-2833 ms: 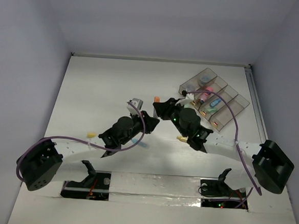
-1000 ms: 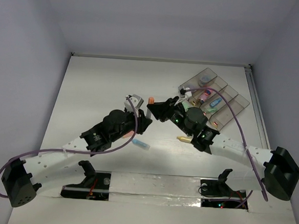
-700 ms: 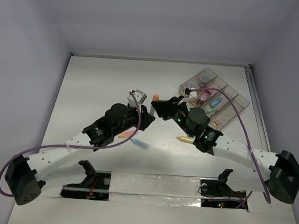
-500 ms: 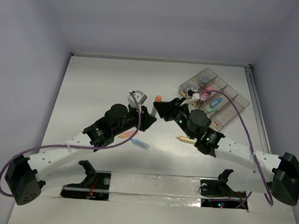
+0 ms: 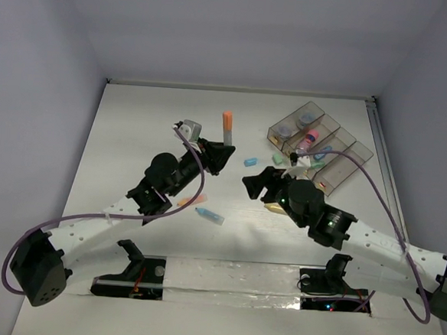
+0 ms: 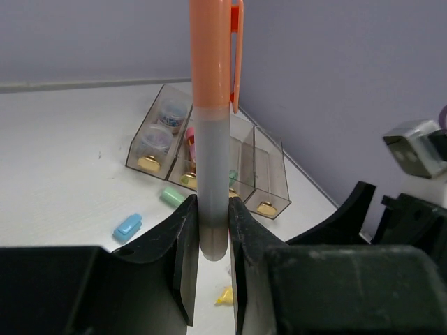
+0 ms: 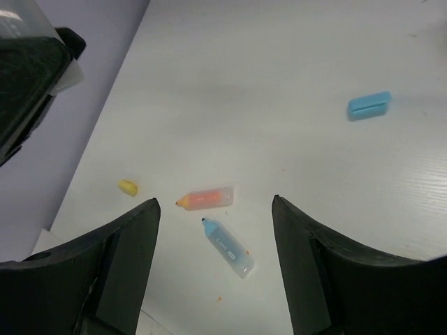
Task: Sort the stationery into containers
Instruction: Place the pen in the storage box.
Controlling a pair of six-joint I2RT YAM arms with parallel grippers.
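A: Anything in the left gripper (image 6: 209, 246)?

B: Yes. Squeezed tight on the orange marker (image 6: 211, 139). Pinched low down on the grey end, standing straight up, cap on top.

A: And where, exactly?

B: Up in the air over the middle of the table (image 5: 150, 124). Well apart from the tray (image 5: 352, 156), off to its left.

A: Next, probably?

B: Over to the tray, most likely. Best to hold on tight, since gripped only near the bottom and maybe wobbly. Move slow. Go up and over the tray's wall, not into it. Tip flat and line up with a long slot before letting go. Maybe beside the pink marker (image 5: 312, 135), away from the round tubs (image 5: 307, 114).

A: Anything in the way?

B: Only the right gripper (image 5: 258, 182), between the marker and the tray. Open wide, holding nothing. Better to swing round behind it.

A: Arm shapes?

B: Left arm: stretched long from the near left corner, reaching to the middle, wrist turned up. Right arm: low, reaching across to the left, looking down at a blue marker (image 7: 228, 246), a pale orange marker (image 7: 206, 198) and a blue cap (image 7: 369, 105), all lying loose.
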